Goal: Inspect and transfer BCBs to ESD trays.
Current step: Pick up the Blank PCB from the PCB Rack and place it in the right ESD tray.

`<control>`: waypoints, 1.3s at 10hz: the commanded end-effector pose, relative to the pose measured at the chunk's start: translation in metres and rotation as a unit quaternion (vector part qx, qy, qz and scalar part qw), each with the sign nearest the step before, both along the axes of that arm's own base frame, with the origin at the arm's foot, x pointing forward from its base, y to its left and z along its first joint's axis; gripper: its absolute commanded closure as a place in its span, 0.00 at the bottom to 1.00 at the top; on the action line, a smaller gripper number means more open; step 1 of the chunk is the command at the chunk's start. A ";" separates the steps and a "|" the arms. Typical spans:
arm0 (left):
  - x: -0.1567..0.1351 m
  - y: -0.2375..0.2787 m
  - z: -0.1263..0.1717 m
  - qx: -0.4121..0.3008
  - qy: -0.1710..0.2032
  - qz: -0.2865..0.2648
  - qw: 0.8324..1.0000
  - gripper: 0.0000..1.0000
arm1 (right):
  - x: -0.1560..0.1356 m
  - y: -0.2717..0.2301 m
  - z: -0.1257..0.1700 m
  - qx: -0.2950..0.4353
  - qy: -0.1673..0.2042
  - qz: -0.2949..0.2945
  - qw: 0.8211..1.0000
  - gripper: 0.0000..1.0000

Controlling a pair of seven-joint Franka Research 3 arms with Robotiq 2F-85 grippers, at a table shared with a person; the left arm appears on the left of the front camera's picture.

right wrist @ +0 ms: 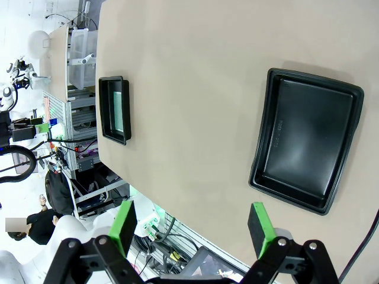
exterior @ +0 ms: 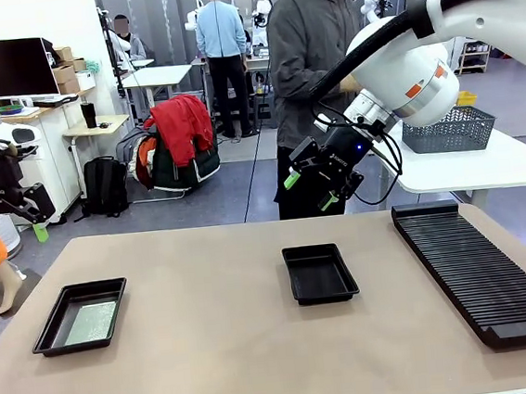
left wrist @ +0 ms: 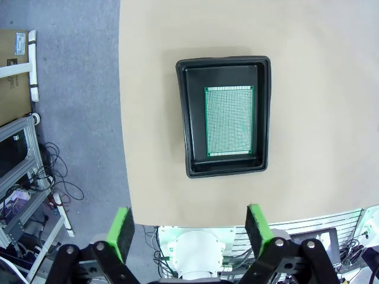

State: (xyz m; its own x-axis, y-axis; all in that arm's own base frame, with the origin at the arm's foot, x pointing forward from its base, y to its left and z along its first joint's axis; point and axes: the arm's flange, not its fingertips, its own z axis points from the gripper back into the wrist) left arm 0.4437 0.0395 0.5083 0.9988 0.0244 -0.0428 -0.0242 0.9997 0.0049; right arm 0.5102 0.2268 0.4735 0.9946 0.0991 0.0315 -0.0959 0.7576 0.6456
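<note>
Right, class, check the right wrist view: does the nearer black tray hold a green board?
No, the nearer ESD tray has a bare black floor; the green BCB lies in the farther ESD tray.

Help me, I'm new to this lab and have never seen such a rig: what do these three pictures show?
Two white robot arms work at a beige table. The wide picture comes from a fixed camera between them, looking across at a person standing at the far side. The other two come from a camera on each arm's wrist, looking down past its two green-padded fingers. The left hand and the right hand are both open, hold nothing and are raised clear of the table. On the table lie a black tray with a green board flat inside it, a second black tray that is empty, and a long black slotted rack.
</note>
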 end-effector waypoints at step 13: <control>0.000 0.000 -0.002 -0.001 -0.002 0.000 1.000 0.00 | 0.000 0.001 0.000 0.000 0.001 -0.001 1.000 0.00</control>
